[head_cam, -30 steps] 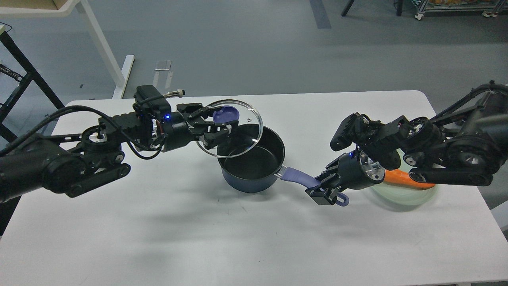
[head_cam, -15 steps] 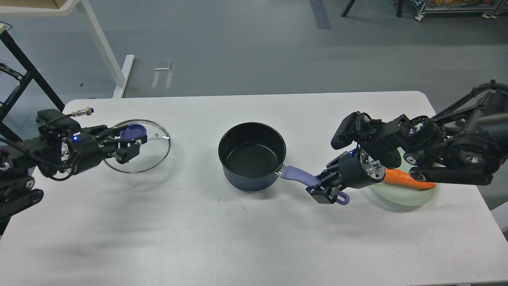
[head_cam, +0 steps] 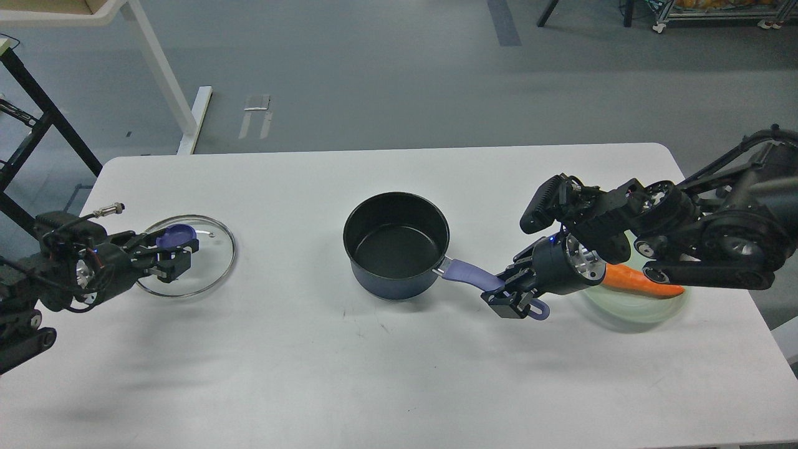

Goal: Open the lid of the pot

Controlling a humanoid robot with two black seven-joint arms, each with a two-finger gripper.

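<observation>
The dark navy pot (head_cam: 395, 246) stands uncovered in the middle of the white table (head_cam: 386, 374), its black inside empty. Its lavender handle (head_cam: 474, 279) points right and toward me. My right gripper (head_cam: 512, 300) is shut on the far end of that handle. The glass lid (head_cam: 202, 265) with its purple-blue knob (head_cam: 175, 236) is at the table's left side, far from the pot. My left gripper (head_cam: 173, 254) is shut on the knob and holds the lid just above the tabletop, slightly tilted.
A pale green plate (head_cam: 636, 308) with an orange carrot (head_cam: 636, 282) lies at the right, partly under my right arm. The table's left edge is close to the lid. A white table leg and a black frame stand on the floor at the back left.
My left gripper has carried the lid from above the pot far to the left and lower down, near the tabletop. The pot and my right gripper have stayed put.
</observation>
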